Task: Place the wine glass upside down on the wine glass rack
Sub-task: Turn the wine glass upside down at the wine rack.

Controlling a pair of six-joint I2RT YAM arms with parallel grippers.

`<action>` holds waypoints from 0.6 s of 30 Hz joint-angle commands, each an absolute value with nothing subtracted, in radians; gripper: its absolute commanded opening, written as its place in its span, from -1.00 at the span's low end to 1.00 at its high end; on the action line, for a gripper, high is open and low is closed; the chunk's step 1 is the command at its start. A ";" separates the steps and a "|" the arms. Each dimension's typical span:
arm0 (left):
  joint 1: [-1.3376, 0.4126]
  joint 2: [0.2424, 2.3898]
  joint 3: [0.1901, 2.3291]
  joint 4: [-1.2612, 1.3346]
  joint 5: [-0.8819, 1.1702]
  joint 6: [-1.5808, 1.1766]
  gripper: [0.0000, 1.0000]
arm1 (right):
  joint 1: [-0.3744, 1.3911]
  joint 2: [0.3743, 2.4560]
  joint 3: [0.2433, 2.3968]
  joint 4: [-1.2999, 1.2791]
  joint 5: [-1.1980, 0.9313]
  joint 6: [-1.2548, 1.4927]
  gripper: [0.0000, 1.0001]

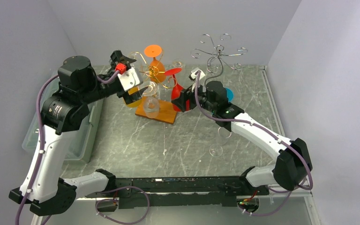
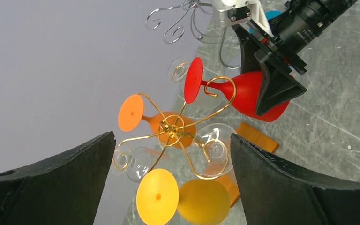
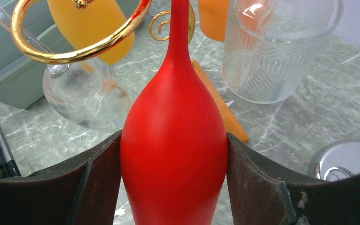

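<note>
Right wrist view: right gripper [image 3: 173, 140] clamps the glossy red wine glass [image 3: 176, 93] by its bowl, stem beside a gold wire rack [image 3: 51, 57] hook. Left gripper [image 2: 171, 140] hovers above, jaws apart.

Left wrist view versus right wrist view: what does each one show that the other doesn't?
Only the left wrist view shows the gold rack's hub from above, the orange foot and yellow foot of hanging glasses, the silver wire rack's curled hooks, and the left end effector open and empty. Only the right wrist view shows the grey bin and the red glass close up between its own fingers. Both show the red glass held by the right end effector, a gold hook, the yellow bowl and the wooden base.
</note>
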State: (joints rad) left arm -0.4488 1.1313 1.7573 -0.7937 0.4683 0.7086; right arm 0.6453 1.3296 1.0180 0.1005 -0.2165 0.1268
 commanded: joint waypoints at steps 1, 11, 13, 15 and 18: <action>-0.451 1.148 1.808 -0.821 0.401 0.661 0.99 | 0.644 1.350 1.078 0.201 -0.287 0.139 -0.49; -0.452 1.167 1.796 -0.865 0.324 0.663 0.99 | 0.670 1.373 1.045 0.283 -0.370 0.077 -0.50; -0.452 1.169 1.797 -0.866 0.319 0.659 0.99 | 0.670 1.369 1.024 0.317 -0.387 0.066 -0.50; -0.451 1.174 1.800 -0.865 0.312 0.658 0.99 | 0.670 1.369 1.013 0.334 -0.402 0.046 -0.50; -0.452 1.182 1.809 -0.871 0.303 0.657 0.99 | 0.670 1.362 0.975 0.391 -0.423 0.012 -0.53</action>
State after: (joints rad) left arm -0.4488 1.1748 1.7805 -0.8757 0.3302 0.6834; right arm 0.6685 1.3758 1.0103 0.2440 -0.3649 0.0750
